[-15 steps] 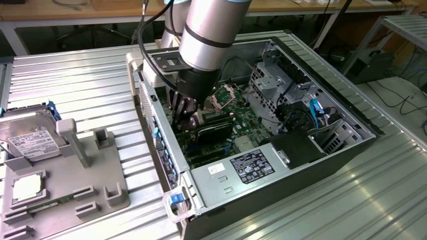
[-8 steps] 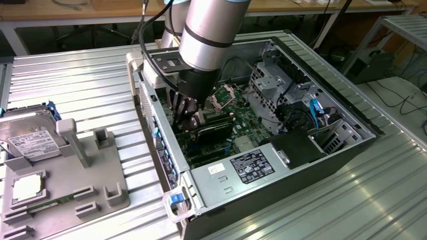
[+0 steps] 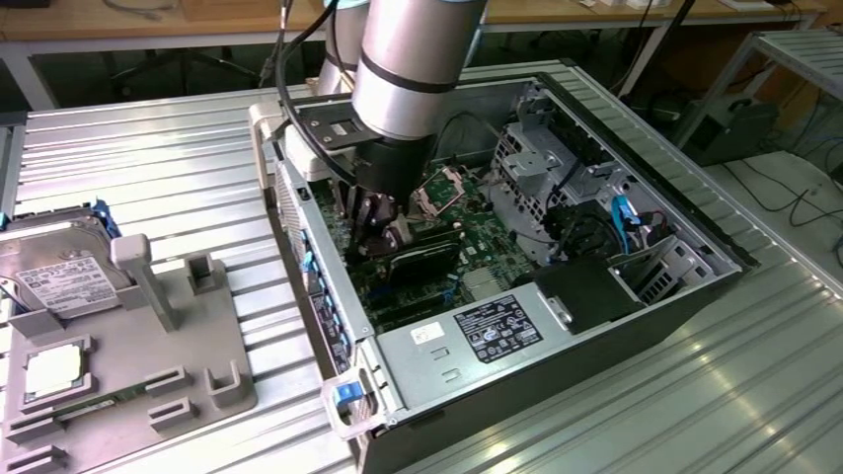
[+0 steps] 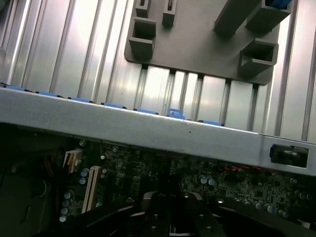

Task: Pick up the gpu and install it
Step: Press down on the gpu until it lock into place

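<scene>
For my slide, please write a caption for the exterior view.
Robot gripper, shut, lowered inside the open computer case above the motherboard.

Arm near-vertical, wrist pointing down, gripper [image 3: 379, 229] low w/ fingers closed tight

- We see the hand [image 3: 378, 229] sunk deep in the open computer case [image 3: 685, 286], its tips lost against the dark card [image 3: 424, 259] beneath; whether it grips that card we cannot tell.
- The arm [image 3: 409, 59] is cut off by the exterior view's top edge.
- The hard drive [image 3: 53, 272] and grey parts holder [image 3: 197, 370] run off the exterior view's left edge.
- In the wrist view the hand [image 4: 170, 217] is a dark blur cut by the frame's edge.
- Motherboard [image 4: 222, 182] markings are too small to read.
</scene>
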Action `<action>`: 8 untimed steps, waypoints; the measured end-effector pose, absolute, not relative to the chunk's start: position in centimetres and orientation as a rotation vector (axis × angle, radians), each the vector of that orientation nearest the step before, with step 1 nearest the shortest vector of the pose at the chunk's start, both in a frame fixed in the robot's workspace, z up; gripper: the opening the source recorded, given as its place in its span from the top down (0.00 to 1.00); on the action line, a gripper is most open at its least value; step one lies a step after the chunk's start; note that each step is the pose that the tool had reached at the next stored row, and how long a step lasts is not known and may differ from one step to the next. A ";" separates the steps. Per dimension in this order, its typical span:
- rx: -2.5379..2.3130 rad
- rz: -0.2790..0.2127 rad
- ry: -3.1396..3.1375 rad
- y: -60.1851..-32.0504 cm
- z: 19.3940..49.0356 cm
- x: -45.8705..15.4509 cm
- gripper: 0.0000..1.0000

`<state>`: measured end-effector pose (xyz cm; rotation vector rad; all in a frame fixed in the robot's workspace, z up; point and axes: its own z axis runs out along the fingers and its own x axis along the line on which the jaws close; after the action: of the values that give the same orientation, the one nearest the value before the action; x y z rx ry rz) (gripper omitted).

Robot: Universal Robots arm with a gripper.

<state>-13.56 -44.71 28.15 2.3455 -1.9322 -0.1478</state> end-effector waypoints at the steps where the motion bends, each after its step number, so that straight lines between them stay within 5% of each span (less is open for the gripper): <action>1: 2.353 -0.140 -1.930 -44.7 28.1 -13.6 0.89; 8: 2.394 -0.079 -1.934 -44.6 28.0 -13.7 0.89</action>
<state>-13.66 -44.56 28.02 2.3939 -1.9335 -0.0790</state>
